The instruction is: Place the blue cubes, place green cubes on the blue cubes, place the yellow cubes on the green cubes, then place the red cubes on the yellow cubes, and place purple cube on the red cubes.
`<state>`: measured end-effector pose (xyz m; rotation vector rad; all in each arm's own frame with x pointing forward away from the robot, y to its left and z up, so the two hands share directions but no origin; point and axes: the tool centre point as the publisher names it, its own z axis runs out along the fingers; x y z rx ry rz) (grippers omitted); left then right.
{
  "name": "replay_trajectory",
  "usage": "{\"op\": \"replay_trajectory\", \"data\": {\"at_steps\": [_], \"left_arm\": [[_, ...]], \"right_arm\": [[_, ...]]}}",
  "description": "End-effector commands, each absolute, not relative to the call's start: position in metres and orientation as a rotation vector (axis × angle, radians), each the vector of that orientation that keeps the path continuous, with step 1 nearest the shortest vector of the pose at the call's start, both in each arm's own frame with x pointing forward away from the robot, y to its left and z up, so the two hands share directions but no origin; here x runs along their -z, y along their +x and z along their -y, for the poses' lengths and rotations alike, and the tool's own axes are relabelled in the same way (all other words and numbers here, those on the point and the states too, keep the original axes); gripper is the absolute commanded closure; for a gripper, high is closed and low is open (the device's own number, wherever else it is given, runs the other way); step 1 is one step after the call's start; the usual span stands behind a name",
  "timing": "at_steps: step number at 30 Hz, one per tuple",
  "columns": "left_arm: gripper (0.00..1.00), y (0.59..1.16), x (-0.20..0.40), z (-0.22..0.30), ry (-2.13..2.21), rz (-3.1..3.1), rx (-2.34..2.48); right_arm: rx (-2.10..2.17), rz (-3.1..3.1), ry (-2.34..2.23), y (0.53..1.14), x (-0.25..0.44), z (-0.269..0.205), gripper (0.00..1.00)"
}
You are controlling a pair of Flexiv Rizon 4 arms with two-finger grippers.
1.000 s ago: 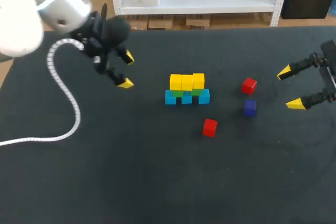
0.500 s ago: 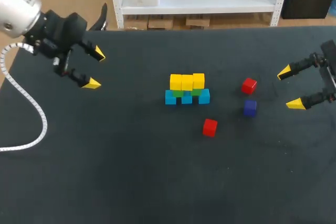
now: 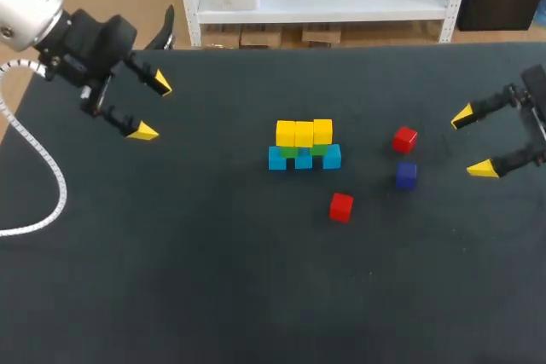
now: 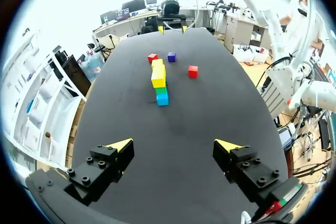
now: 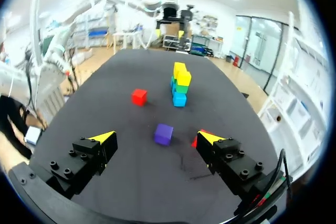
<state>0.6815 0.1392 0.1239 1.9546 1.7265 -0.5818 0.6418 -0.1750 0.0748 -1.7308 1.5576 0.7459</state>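
A small stack stands mid-table: three blue cubes (image 3: 304, 160) in a row, two green cubes (image 3: 289, 152) on them, and three yellow cubes (image 3: 304, 134) on top. One red cube (image 3: 405, 139) lies right of the stack, another red cube (image 3: 341, 207) in front of it, and the purple cube (image 3: 406, 175) between them. My left gripper (image 3: 152, 108) hangs open at the far left, well away from the stack (image 4: 159, 80). My right gripper (image 3: 472, 142) stands open at the right edge, with the purple cube (image 5: 164, 134) just ahead of it.
A white coiled cable (image 3: 43, 185) trails over the table's left side below my left arm. The dark table (image 3: 213, 279) is bare in front of the cubes.
My left arm has swung away from the stack toward the table's far-left corner, with its gripper open. The right arm and all cubes have stayed put.
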Motion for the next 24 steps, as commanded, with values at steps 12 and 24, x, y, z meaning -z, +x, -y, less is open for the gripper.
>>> {"op": "replay_trajectory", "data": {"at_steps": [12, 24], "left_arm": [[0.0, 0.684, -0.124, -0.139, 1.961, -1.726, 0.587], [0.0, 0.684, -0.124, -0.139, 1.961, -1.726, 0.587]], "right_arm": [[-0.695, -0.911, -2.514, 0.711, -0.067, 0.144, 0.0], [-0.716, -0.527, -2.677, 0.742, -0.045, 0.134, 0.0]]}}
